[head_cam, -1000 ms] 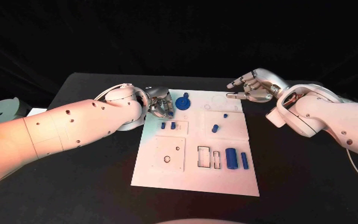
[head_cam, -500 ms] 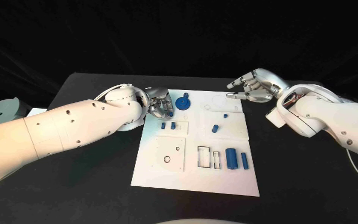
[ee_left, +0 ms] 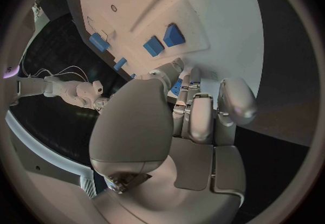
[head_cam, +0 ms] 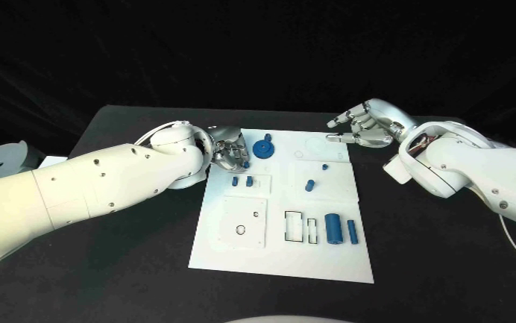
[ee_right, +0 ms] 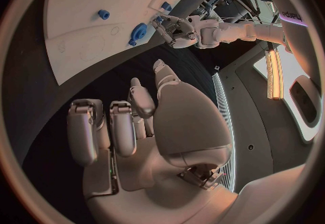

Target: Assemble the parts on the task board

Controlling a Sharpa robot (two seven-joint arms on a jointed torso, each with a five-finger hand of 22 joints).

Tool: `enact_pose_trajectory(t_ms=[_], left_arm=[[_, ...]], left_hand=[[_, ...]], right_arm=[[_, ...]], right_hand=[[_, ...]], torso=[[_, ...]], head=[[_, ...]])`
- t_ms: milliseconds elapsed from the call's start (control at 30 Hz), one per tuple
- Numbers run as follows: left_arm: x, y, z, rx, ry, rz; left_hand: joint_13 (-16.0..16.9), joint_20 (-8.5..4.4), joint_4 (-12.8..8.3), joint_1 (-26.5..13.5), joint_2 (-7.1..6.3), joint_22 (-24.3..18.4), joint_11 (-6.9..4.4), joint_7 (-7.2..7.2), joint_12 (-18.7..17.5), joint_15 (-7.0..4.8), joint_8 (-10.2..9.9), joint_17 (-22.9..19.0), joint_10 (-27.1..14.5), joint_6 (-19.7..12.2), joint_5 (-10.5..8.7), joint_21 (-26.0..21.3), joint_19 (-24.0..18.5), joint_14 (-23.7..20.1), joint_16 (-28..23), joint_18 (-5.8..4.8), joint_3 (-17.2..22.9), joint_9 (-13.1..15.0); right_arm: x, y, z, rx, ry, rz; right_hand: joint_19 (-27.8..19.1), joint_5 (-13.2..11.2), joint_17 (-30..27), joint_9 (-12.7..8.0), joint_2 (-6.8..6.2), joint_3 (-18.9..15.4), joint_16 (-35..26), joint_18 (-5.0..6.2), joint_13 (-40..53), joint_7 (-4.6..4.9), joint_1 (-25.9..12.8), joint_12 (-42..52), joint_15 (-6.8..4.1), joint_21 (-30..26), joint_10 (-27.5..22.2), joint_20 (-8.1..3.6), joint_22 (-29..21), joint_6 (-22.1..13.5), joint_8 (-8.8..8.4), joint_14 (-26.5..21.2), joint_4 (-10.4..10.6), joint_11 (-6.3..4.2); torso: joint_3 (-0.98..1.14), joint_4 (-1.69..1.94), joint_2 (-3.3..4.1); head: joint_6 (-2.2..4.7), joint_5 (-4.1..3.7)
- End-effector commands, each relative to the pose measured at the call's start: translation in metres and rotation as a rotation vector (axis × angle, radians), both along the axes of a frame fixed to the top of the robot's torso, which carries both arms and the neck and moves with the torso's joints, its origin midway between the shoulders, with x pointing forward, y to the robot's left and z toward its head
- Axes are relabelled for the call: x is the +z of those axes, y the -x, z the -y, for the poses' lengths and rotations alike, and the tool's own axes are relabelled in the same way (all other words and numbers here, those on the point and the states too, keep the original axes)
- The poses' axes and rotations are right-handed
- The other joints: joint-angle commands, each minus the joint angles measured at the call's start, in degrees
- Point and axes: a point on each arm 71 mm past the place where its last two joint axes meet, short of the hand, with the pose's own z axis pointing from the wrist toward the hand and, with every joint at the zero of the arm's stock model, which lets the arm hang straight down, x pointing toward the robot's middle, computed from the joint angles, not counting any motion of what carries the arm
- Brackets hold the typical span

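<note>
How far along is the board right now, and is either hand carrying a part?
Early stage, it seems. Blue parts sit on the task board: a gear-like piece, two small blocks and two long bars. The left hand is beside the gear; whether it grips is unclear. The right hand hovers open off the board. The rectangular slots remain empty.

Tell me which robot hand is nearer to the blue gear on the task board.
Left. The left robot hand sits right beside the blue gear at the task board's far left corner; the right robot hand hovers off the board's far right corner.

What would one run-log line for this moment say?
left hand: beside blue gear, grip unclear | right hand: open, off task board
</note>
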Motion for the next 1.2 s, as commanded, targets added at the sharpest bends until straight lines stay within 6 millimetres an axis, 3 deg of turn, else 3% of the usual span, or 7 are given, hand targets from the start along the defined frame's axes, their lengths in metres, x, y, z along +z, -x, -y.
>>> enact_pose_trajectory(t_ms=[33, 167, 367, 467, 667, 800, 1200], left_arm=[[0.000, 0.002, -0.005, 0.007, 0.005, -0.012], [0.005, 0.003, -0.015, 0.022, 0.052, 0.006], [0.018, 0.001, -0.036, 0.075, 0.224, 0.009], [0.024, 0.001, -0.046, 0.115, 0.383, -0.007], [0.035, 0.003, -0.061, 0.238, 0.899, -0.100], [0.035, 0.010, -0.067, 0.352, 1.245, -0.224], [0.035, 0.024, -0.063, 0.367, 1.433, -0.319]], left_hand=[[-0.12, 0.51, -0.50, -0.36, -0.51, -0.12, -0.01, -0.16, -0.28, 0.54, -0.29, -0.43, -1.22, -1.74, 0.03, -0.40, -0.01, 1.40, -0.14, -0.68, -0.11, -0.59], [-0.22, 0.72, -0.86, -0.15, -0.56, -1.84, 0.36, -0.40, -0.19, 0.78, -0.07, -0.59, -3.41, -2.71, 0.13, -2.41, -0.59, 1.38, -0.06, -0.32, -0.29, -0.82], [-0.05, 0.89, -1.84, 1.31, 0.40, -2.96, 0.51, 0.02, 0.45, 0.92, 0.99, -1.04, -3.37, -0.48, 0.99, -3.88, -1.20, 1.16, -0.10, -0.05, 1.32, -0.49], [0.18, 0.91, -2.32, 1.91, 0.90, -4.05, 0.47, 0.25, 1.28, 0.88, 1.36, -2.00, -1.93, 0.41, 1.24, -5.23, -1.77, 0.71, -0.55, 0.22, 2.61, -0.45], [0.19, 1.36, -3.17, 1.74, 1.86, -17.00, 1.05, 1.25, 2.16, 1.42, 2.39, -17.39, -1.67, 2.59, 1.15, -20.79, -8.67, -6.02, -9.46, 3.02, 4.63, -0.45], [0.82, 1.36, -3.30, 0.98, 2.55, -19.61, 0.53, 1.09, 4.09, 1.23, 2.59, -19.86, 0.41, 2.89, 1.10, -24.14, -10.37, -7.41, -10.91, 3.66, 4.21, -0.51], [1.48, 1.14, -3.64, -0.27, 3.03, -22.04, 0.12, 0.77, 6.02, 0.93, 2.84, -21.82, 0.88, 3.11, 1.16, -27.21, -11.50, -8.32, -11.77, 4.13, 2.65, -0.57]], right_arm=[[-0.003, 0.000, 0.001, 0.000, 0.032, -0.020], [-0.004, 0.000, 0.002, 0.008, 0.097, -0.013], [-0.007, 0.001, 0.001, 0.036, 0.242, 0.025], [-0.008, 0.003, -0.001, 0.054, 0.321, 0.054], [-0.012, 0.009, -0.010, 0.089, 0.469, 0.121], [-0.015, 0.014, -0.019, 0.112, 0.561, 0.167], [-0.029, 0.018, -0.038, 0.147, 0.701, 0.190]], right_hand=[[0.23, 0.39, 8.15, 0.03, 1.20, 0.30, -1.48, 1.29, -8.06, 0.04, 1.55, -12.71, -0.22, -1.41, -5.87, -0.08, 4.32, -0.21, -0.17, 4.22, -0.65, -0.14], [-0.51, 0.08, 6.50, 0.10, 2.00, 3.39, -2.99, 1.62, -23.79, 0.20, 5.63, -33.48, -0.38, -2.55, -12.61, -0.39, 2.75, 0.40, 0.01, 3.86, -1.94, -0.15], [-0.40, -1.04, 5.44, 0.23, -0.01, 9.28, -3.95, 1.67, -40.17, 0.20, 9.11, -48.18, 0.15, -2.87, -12.34, 0.09, 2.45, 3.27, 0.26, 3.85, -3.18, 0.62], [-0.29, -1.45, 5.47, 0.22, -1.03, 12.35, -3.97, 1.66, -45.99, 0.12, 9.23, -51.74, 0.28, -2.87, -10.49, 0.06, 2.53, 4.60, 0.16, 3.91, -3.57, 0.48], [-0.23, -3.32, 5.46, 0.18, -2.65, 16.29, -4.03, 1.65, -52.09, -0.47, 8.85, -54.82, 0.23, -2.91, -9.25, 0.18, 2.58, 6.00, -0.08, 3.93, -4.39, 0.48], [-0.54, -4.71, 5.15, 0.15, -3.59, 18.83, -4.30, 1.78, -55.60, -0.49, 7.92, -56.33, 0.39, -3.39, -9.24, 0.38, 1.90, 6.49, -0.16, 3.88, -4.50, 0.71], [-2.14, -6.75, 2.45, 0.01, -5.11, 22.18, -6.58, 2.56, -60.98, -0.51, 6.54, -57.21, 0.78, -5.90, -11.19, 0.61, -1.66, 6.18, -0.29, 3.35, -4.45, 1.18]], torso=[[-0.04, -0.01, -0.02], [-0.01, 0.03, -0.08], [-0.02, 0.05, -0.09], [-0.02, 0.03, -0.08], [-0.11, -0.01, 0.01], [-0.12, -0.04, 0.01], [-0.10, 0.12, 0.01]], head=[[0.03, -0.11], [0.15, -0.26], [0.38, -0.38], [0.57, -0.43], [0.96, -0.88], [1.11, -1.96], [1.20, -3.08]])
